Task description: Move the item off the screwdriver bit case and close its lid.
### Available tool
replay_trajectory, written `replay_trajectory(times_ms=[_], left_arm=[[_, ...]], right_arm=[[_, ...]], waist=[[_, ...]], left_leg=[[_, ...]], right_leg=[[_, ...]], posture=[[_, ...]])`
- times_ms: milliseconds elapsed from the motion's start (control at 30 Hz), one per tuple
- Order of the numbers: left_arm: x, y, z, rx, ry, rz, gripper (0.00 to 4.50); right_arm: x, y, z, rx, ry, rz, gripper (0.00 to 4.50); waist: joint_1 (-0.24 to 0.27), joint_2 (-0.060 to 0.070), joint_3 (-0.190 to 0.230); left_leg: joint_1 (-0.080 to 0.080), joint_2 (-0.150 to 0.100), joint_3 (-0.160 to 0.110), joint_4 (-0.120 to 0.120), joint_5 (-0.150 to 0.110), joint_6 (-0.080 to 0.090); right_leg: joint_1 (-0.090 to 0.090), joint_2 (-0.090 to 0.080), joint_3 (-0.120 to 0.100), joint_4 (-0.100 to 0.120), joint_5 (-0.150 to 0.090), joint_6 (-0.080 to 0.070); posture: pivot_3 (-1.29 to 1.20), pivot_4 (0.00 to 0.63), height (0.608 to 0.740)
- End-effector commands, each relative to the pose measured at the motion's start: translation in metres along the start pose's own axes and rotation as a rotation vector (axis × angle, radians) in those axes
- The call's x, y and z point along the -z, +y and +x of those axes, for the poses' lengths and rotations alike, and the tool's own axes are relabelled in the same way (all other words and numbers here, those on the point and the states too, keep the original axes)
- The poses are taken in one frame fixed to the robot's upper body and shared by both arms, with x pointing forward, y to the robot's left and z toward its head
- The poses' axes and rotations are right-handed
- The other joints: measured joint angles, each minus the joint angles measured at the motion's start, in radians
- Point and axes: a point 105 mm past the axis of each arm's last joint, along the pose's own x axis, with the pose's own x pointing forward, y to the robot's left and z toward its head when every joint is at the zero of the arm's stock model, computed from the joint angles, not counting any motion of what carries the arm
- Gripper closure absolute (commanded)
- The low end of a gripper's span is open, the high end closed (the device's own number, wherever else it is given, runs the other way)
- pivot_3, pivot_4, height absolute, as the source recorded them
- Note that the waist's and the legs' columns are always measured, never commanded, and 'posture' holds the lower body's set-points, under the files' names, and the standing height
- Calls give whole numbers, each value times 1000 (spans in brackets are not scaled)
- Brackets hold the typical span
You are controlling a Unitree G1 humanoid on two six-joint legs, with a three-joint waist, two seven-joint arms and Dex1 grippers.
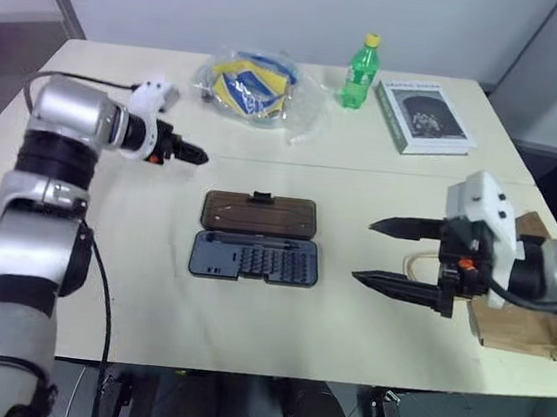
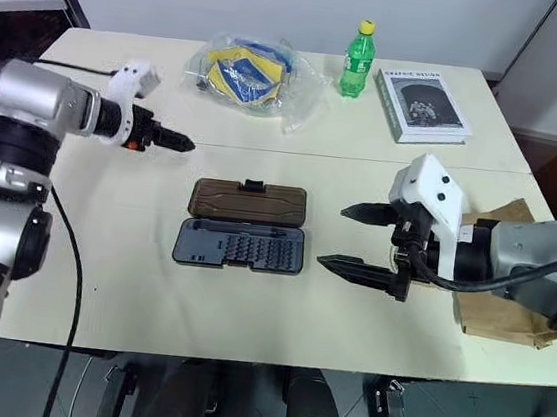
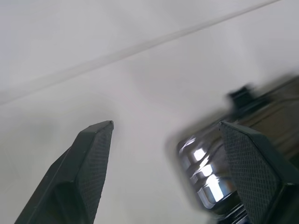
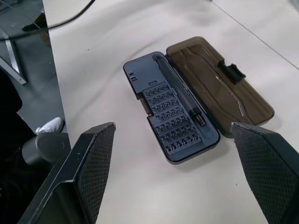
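While the case (image 1: 256,259) lies open flat in the middle of the table (image 1: 99,279), nothing sits on it. Its dark grey tray holds rows of small bits and one thin screwdriver. Its brown see-through lid (image 1: 260,214) lies at the tray's 12 o'clock side, touching it along the long edge, with a small dark tab on the far edge.

The brown paper bag (image 1: 527,322) lies at 3 o'clock from the case, well apart from it, at the table's right edge.

The right gripper (image 1: 401,254) is between the case and the bag, its fingers spread wide and holding nothing. The left gripper (image 1: 192,153) is at 10 o'clock from the case, open too and empty.

At 12 o'clock, far back, a clear plastic bag (image 1: 255,85) holds something blue and yellow. Beside it stand a green bottle (image 1: 360,73) and a book (image 1: 423,116).
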Motion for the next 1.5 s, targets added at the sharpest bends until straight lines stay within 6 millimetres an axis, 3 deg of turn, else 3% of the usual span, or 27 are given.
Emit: replay_trajectory(times_ms=[33, 200, 400, 633, 933, 1033, 1133, 1233, 1500], left_arm=[[-16, -17, -10, 227, -63, 269, 741], [10, -23, 0, 390, 84, 629, 741], [29, -25, 33, 370, 197, 837, 741], [31, -25, 62, 247, 185, 888, 741], [35, -26, 74, 213, 192, 830, 741], [41, -27, 77, 229, 213, 804, 1513], [47, -29, 78, 258, 231, 796, 3135], [55, -31, 78, 296, 256, 800, 4465], [55, -40, 71, 403, 241, 841, 4465]], right_arm=[[-8, 1, -5, 25, -18, -40, 401], [-10, 2, -7, 36, -21, -45, 401], [-15, 8, -10, 44, -26, -38, 401], [-19, 12, -16, 63, -15, -31, 401], [-19, 16, -21, 81, -1, -22, 401], [-20, 16, -22, 85, 2, -23, 401], [-20, 17, -24, 86, 7, -22, 401], [-20, 18, -25, 85, 12, -22, 401], [-20, 17, -23, 81, 6, -24, 401]], waist=[[0, 0, 0], [-3, 0, 0], [2, -1, 0], [13, -2, 1], [19, -2, 1], [19, -2, 1], [20, -2, 1], [19, -2, 1], [21, -2, 0]], left_leg=[[0, 0, 0, 0, 0, 0], [0, 0, 0, 0, 0, 0], [-1, 0, 0, 0, 0, 0], [-1, 0, -1, 0, 0, 0], [-1, 0, -1, 0, 0, 0], [-1, 0, -1, 0, 0, 0], [-1, 0, -1, 0, 0, 0], [-1, 0, -1, 0, 0, 0], [-1, 0, -1, 0, 0, 0]], right_leg=[[0, 0, 0, 0, 0, 0], [0, 0, 0, 0, 0, 0], [0, 0, 0, 0, 0, 0], [0, 0, 0, 0, 0, 0], [0, 0, 0, 0, 0, 0], [0, 0, 0, 0, 0, 0], [0, 1, 0, 0, 0, 0], [0, 1, 0, 0, 0, 0], [0, 0, 0, -1, 0, 0]], posture=[[0, 150, 737], [0, 150, 737], [0, 150, 737], [0, 150, 737], [0, 150, 737], [0, 150, 737], [0, 150, 737], [0, 150, 737], [0, 150, 737]])
